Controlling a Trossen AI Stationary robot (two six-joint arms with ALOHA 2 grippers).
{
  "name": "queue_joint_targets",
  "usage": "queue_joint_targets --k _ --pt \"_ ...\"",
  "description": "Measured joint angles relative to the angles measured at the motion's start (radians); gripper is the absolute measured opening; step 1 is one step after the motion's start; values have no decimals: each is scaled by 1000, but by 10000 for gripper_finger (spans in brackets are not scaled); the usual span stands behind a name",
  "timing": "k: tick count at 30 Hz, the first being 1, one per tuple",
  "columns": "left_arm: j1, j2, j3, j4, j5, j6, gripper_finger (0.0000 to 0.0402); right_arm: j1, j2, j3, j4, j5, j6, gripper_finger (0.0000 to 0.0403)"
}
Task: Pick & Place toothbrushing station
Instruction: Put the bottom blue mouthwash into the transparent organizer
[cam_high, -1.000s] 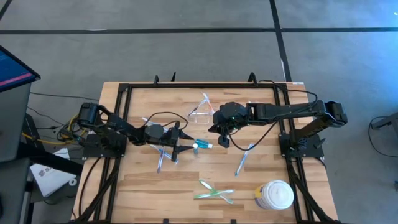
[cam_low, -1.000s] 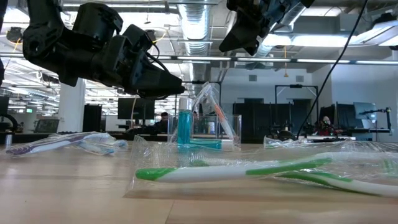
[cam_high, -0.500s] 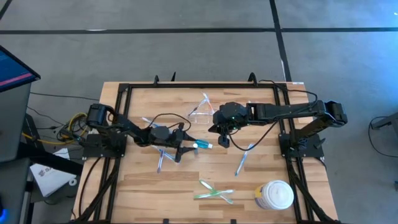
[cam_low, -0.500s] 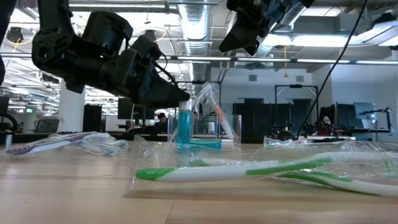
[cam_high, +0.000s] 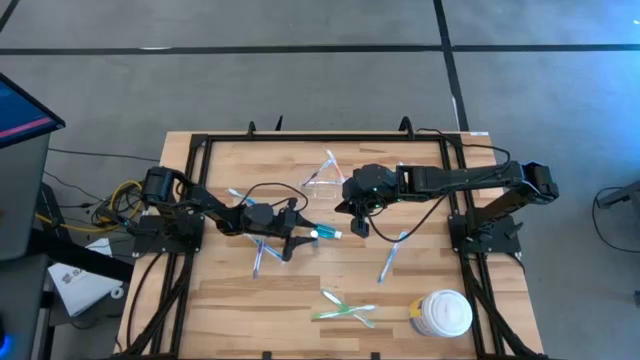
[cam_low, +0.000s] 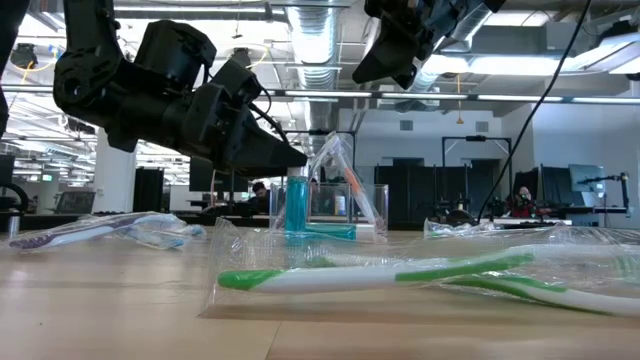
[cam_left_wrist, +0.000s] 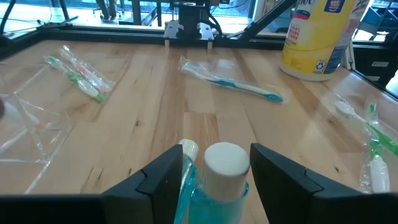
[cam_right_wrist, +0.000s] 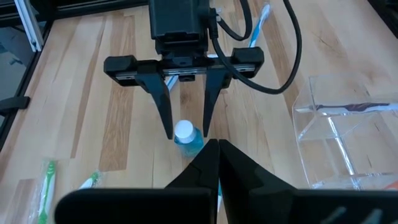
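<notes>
**Left hand closes in on the teal tube**

Over the last 1 second the left hand (cam_high: 297, 236) has slid toward 3 o'clock; its open fingers now straddle the teal tube (cam_high: 326, 234) near the tabletop (cam_high: 420, 270) centre, so a grasp looks imminent. In the high view a second tube's long axis runs 9-to-3, white cap toward 3. The right hand (cam_high: 359, 226) hovers shut just beside it.

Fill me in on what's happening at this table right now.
The left gripper is open, its fingers on either side of the small teal tube standing mid-table, not closed on it. The right gripper hangs above the table, shut and empty. The clear holder sits behind, and the wrapped toothbrushes lie scattered; a white jar stands at the front right.
</notes>
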Motion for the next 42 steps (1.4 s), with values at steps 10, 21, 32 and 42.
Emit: queue_joint_targets --k 10,21,32,42 --pt "0 0 0 -2 0 0 153 0 0 0 0 0 0 0" --pt "0 0 0 -3 1 0 121 0 0 0 0 0 0 0" --pt "0 0 0 -3 19 -2 94 0 0 0 0 0 0 0" --pt "0 -25 0 -5 10 -7 88 0 0 0 0 0 0 0"
